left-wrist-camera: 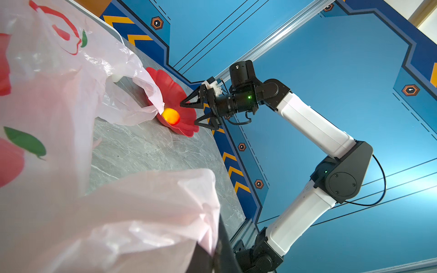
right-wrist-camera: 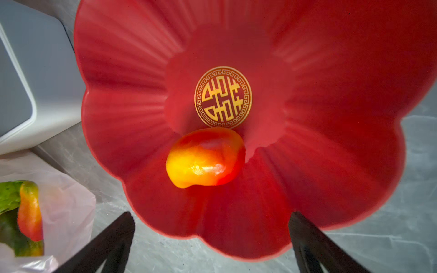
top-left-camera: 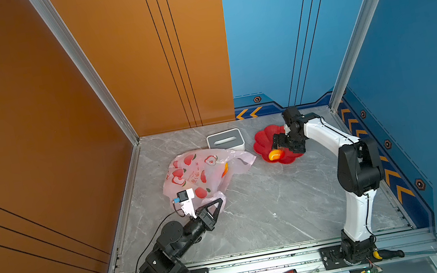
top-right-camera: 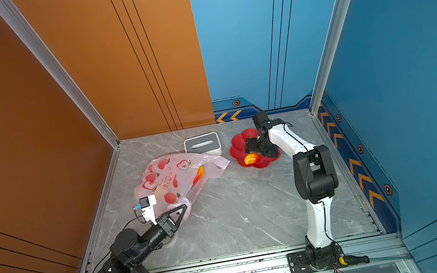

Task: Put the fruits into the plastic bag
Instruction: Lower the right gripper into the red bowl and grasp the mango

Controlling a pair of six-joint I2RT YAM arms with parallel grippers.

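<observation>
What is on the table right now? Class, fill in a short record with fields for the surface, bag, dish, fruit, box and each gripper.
surface: grey marble-patterned table
plastic bag: pale pink, apple print, crumpled, left of the dish in both top views
fruit in bag: bagged mango and green fruit show through
red flower-shaped dish: gold emblem at its centre
fruit in dish: one yellow-red dish mango
tissue box: white and grey, behind the bag
left gripper: shut on the bag's edge
right gripper: open over the dish, clear of the mango
</observation>
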